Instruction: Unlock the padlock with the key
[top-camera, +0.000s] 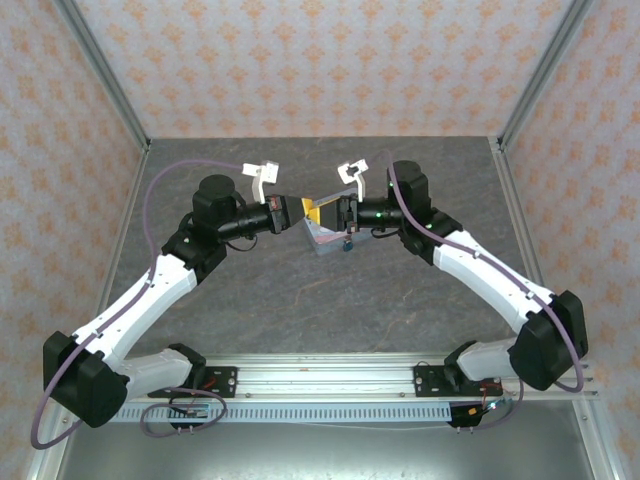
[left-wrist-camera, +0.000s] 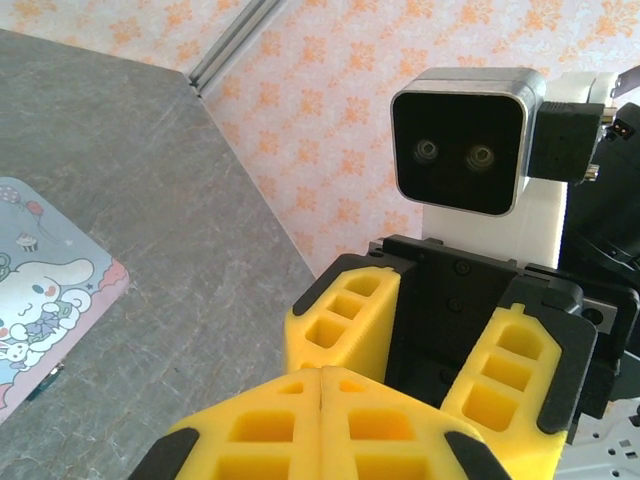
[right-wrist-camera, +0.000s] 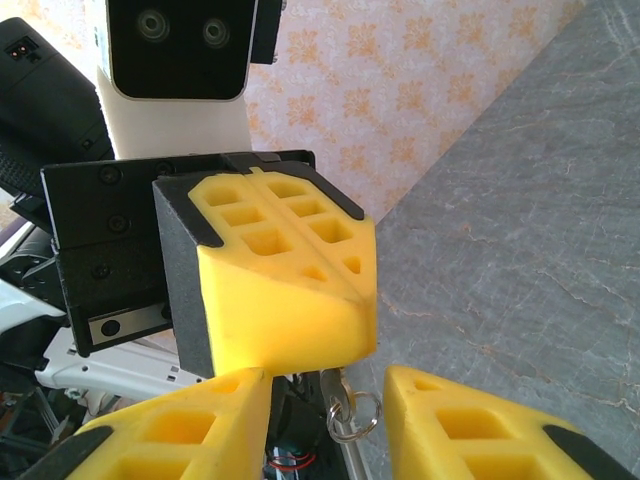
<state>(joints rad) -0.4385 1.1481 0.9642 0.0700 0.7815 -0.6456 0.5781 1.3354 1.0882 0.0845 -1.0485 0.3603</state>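
My left gripper (top-camera: 298, 212) and right gripper (top-camera: 328, 213) meet tip to tip above the table's middle. The left gripper (left-wrist-camera: 320, 400) is shut, its yellow fingers pressed together. In the right wrist view a silver key (right-wrist-camera: 345, 385) with a key ring (right-wrist-camera: 357, 415) hangs out below the left gripper (right-wrist-camera: 360, 290), which is shut on it. My right gripper (right-wrist-camera: 325, 430) is open, with its fingers (left-wrist-camera: 340, 310) spread on either side of the left fingertips and the key. The padlock (top-camera: 345, 243) is a tiny teal speck at the front edge of the tin, below the grippers.
A pale blue cartoon-printed tin (top-camera: 322, 240) lies flat on the grey table (top-camera: 400, 310) under the grippers; its corner (left-wrist-camera: 40, 290) appears at the left of the left wrist view. Patterned walls (top-camera: 320, 60) and metal posts enclose the back and sides.
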